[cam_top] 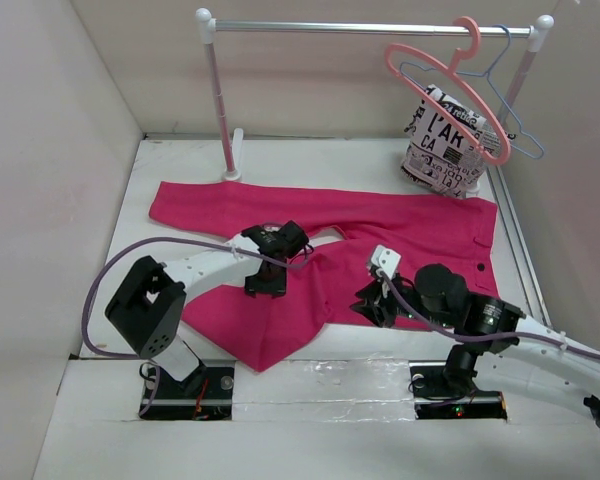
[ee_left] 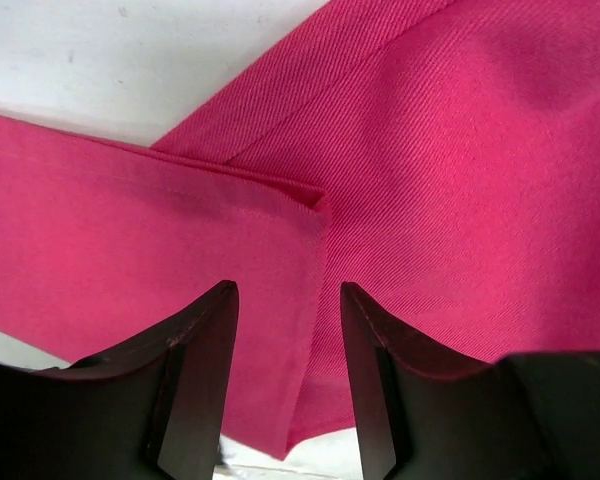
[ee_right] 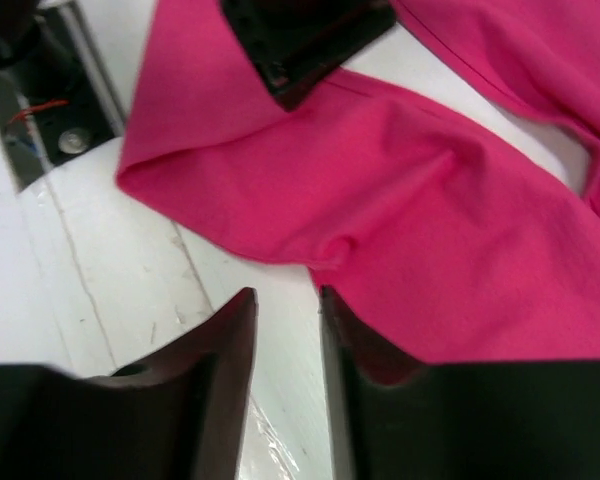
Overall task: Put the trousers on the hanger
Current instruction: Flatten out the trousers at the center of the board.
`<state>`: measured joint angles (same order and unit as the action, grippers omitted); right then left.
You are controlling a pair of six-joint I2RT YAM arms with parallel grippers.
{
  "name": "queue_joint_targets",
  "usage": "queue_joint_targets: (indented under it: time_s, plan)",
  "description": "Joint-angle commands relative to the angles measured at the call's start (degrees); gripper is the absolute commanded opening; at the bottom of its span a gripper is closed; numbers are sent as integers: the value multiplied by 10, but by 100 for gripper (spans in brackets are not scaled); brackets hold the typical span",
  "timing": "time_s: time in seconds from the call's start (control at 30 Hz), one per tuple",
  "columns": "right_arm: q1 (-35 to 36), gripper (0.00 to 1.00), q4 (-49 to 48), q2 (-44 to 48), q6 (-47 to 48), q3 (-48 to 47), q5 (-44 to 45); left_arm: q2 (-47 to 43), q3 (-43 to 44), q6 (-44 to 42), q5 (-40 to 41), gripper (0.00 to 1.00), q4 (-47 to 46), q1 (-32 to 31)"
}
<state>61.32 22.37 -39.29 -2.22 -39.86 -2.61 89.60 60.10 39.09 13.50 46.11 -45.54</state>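
The magenta-pink trousers (cam_top: 380, 225) lie spread flat on the white table, one leg running left, the other folded toward the front. The salmon-pink hanger (cam_top: 442, 88) hangs by its hook on the rail at the back right. My left gripper (cam_top: 267, 283) is open just above the folded leg; in the left wrist view its jaws (ee_left: 288, 330) straddle a hem edge of the trousers (ee_left: 460, 180). My right gripper (cam_top: 373, 306) is open, high above the trousers' front edge; in the right wrist view (ee_right: 285, 330) its jaws are slightly apart over bare table beside the fabric (ee_right: 430, 220).
A thin light-blue wire hanger (cam_top: 508, 100) hangs beside the pink one. A white bag with black lettering (cam_top: 445, 140) sits under them at the back right. The rail stands on a pink post (cam_top: 220, 100). White walls enclose the table on three sides.
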Motion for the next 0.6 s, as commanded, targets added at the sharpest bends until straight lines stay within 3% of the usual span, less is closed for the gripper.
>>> queue_joint_targets:
  time_s: [0.0,0.23,0.57]
  plan:
    - [-13,42,42,-7,-3,0,31,9,-15,57,-7,42,-25,0]
    - [-13,43,14,-18,-2,13,3,46,-30,54,-17,42,-44,-26]
    - [-13,42,4,-32,-3,18,-19,43,-26,95,82,29,-28,-26]
